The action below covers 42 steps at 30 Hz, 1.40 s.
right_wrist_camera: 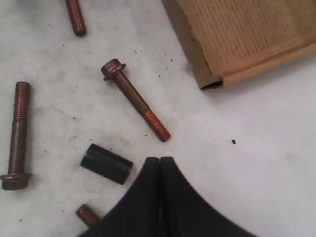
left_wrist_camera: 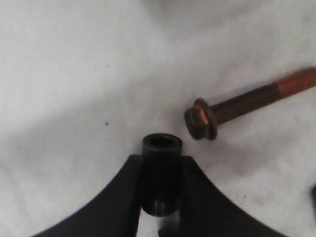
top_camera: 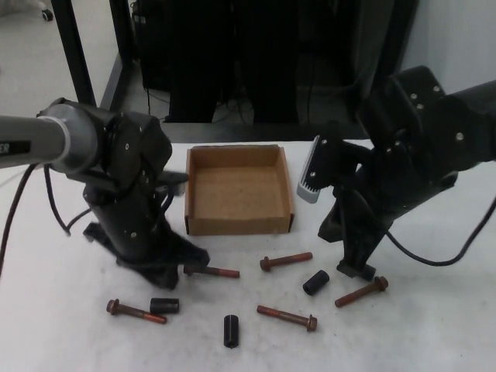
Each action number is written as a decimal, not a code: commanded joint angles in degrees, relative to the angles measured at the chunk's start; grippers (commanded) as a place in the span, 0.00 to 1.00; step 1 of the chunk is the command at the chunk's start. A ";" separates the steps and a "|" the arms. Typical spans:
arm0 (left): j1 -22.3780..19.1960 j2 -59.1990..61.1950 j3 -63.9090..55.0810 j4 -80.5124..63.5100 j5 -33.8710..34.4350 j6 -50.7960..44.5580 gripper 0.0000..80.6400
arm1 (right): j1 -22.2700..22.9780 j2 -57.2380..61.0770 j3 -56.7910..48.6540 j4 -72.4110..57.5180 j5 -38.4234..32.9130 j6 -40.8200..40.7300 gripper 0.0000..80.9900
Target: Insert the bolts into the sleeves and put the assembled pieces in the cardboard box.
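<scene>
My left gripper (left_wrist_camera: 162,165) is shut on a black sleeve (left_wrist_camera: 162,180), whose open end faces the flanged head of a copper bolt (left_wrist_camera: 201,119) lying just beyond it. In the high view this gripper (top_camera: 172,270) is low over the table, beside that bolt (top_camera: 213,271). My right gripper (right_wrist_camera: 160,165) is shut on nothing, low near a lying sleeve (right_wrist_camera: 106,163) and a bolt (right_wrist_camera: 136,99). From above it (top_camera: 355,267) stands between a sleeve (top_camera: 315,282) and a bolt (top_camera: 361,292). The cardboard box (top_camera: 239,225) lies open at the middle back.
More bolts (top_camera: 285,260) (top_camera: 288,316) (top_camera: 136,311) and sleeves (top_camera: 164,305) (top_camera: 231,330) are scattered on the white table in front of the box. The box corner (right_wrist_camera: 212,81) is close to the right gripper. Black frames and cables stand behind the table.
</scene>
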 commanded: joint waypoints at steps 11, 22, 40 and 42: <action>-0.45 -17.88 0.73 -14.00 -0.05 -4.58 0.01 | 1.79 0.01 -2.59 -0.06 0.07 -1.24 0.57; -4.22 -32.93 13.09 -32.06 -1.33 -9.14 0.01 | 7.58 5.45 -3.15 3.41 5.33 -12.48 0.47; -8.79 -34.58 14.05 -35.89 1.73 -9.17 0.01 | 7.47 11.03 -12.96 8.07 7.11 -18.80 0.35; -8.84 -34.58 14.05 -36.24 1.73 -9.17 0.01 | 7.47 12.31 -14.86 8.07 7.85 -18.67 0.35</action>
